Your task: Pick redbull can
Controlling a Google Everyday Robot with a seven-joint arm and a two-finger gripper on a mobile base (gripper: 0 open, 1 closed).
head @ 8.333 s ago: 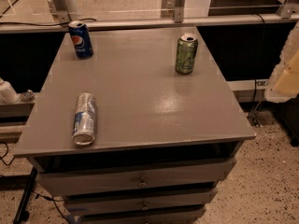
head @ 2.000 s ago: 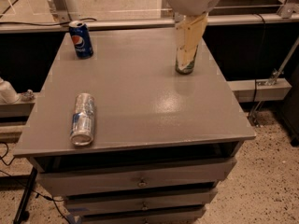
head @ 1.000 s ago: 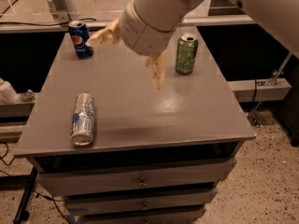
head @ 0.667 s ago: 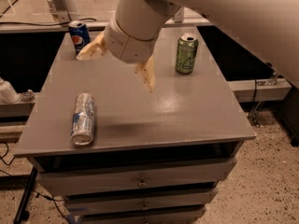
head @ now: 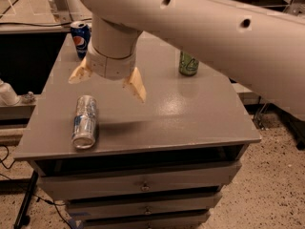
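The redbull can (head: 85,121) is a slim silver can with blue patches. It lies on its side near the front left of the grey table (head: 190,113), its top end toward the front edge. My gripper (head: 107,83) hangs above the table, just up and to the right of the can. Its two cream fingers (head: 136,85) are spread wide apart and hold nothing. My big white arm (head: 205,27) crosses the top of the view and hides part of the table's back.
A dark blue Pepsi can (head: 80,38) stands upright at the back left. A green can (head: 188,63) stands at the back right, partly hidden by my arm. Drawers (head: 143,187) sit under the tabletop. The speckled floor (head: 271,185) lies to the right.
My arm and gripper have swung from the right side over the green can leftward and forward, now above the table's left half near the lying can. The cans have not moved.
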